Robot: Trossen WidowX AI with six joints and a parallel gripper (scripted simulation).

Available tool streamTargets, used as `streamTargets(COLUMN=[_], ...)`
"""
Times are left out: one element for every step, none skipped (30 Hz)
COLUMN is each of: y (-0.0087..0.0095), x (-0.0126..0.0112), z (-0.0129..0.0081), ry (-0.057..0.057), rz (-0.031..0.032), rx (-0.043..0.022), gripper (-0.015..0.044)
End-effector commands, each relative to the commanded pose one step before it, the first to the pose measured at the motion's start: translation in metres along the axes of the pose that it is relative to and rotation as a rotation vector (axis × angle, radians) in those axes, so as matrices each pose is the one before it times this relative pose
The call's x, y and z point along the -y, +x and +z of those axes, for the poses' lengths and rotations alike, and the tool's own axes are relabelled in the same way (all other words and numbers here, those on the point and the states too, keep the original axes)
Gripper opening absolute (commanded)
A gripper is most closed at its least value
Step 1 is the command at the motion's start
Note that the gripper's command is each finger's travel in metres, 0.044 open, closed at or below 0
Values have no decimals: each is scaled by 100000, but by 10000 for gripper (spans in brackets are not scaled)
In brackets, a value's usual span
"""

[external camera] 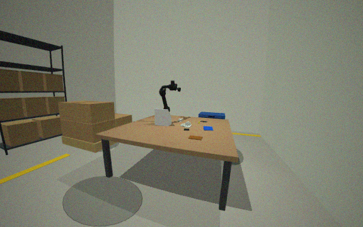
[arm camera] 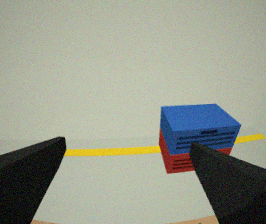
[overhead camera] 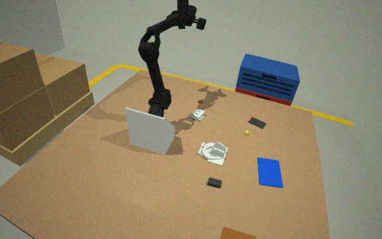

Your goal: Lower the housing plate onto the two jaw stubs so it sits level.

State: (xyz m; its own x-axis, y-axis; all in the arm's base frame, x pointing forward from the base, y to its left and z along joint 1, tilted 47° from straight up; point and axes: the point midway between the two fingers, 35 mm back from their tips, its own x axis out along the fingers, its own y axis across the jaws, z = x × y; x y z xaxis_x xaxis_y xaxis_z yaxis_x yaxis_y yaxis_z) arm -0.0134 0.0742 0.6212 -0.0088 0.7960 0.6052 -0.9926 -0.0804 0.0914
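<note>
My gripper (arm camera: 129, 147) is open, with nothing between its two black fingers in the wrist view. The arm is raised high above the back of the table. A white flat assembly (overhead camera: 213, 153) (external camera: 186, 125) with greyish parts on it lies mid-table, well below and away from the gripper; its jaws, pins and stubs are too small to tell apart. A small white piece with dark holes (overhead camera: 198, 113) (external camera: 180, 120), perhaps the housing plate, sits tilted farther back, apart from the assembly. The wrist view shows neither white thing.
A pale upright panel (overhead camera: 149, 131) (external camera: 162, 117) stands in front of the arm's base. A black block (overhead camera: 214, 182), a blue sheet (overhead camera: 270, 172), a yellow bit (overhead camera: 247, 133) and a dark flat piece (overhead camera: 256, 123) lie around the assembly. A blue and red toolbox (overhead camera: 268, 78) (arm camera: 199, 117) stands beyond the table.
</note>
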Motion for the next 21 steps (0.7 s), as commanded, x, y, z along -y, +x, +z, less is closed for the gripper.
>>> streamTargets(y=[1028, 329, 333, 324, 318, 316, 175, 119, 119, 117, 141, 184, 186, 186, 186, 186, 186, 186, 186, 186, 196], x=[1151, 299, 311, 309, 309, 313, 173, 115, 112, 108, 127, 161, 154, 146, 138, 130, 122, 114, 106, 98, 96], z=[-2328, -526, -535, -533, -531, -530, -362, -296, -296, -295, -366, -480, -485, -486, -487, -487, -488, -489, -489, -489, -517], ry=[-5108, -690, -688, -781, -834, -817, -1311, -1506, -1498, -1491, -1905, -2473, -2473, -2452, -2431, -2410, -2388, -2367, -2346, -2324, -2436], rz=[-3996, -1129, -1156, -1132, -1116, -1117, -585, -365, -353, -336, -383, -470, -439, -404, -368, -332, -295, -259, -222, -185, -155], rx=[-6455, -1200, -1225, -1250, -1268, -1270, -1058, -974, -978, -978, -1233, -1620, -1642, -1649, -1655, -1660, -1664, -1667, -1669, -1671, -1767], gripper=[440, 440, 440, 440, 440, 440, 440, 440, 440, 440, 440, 440, 440, 440, 440, 440, 440, 440, 440, 440, 440])
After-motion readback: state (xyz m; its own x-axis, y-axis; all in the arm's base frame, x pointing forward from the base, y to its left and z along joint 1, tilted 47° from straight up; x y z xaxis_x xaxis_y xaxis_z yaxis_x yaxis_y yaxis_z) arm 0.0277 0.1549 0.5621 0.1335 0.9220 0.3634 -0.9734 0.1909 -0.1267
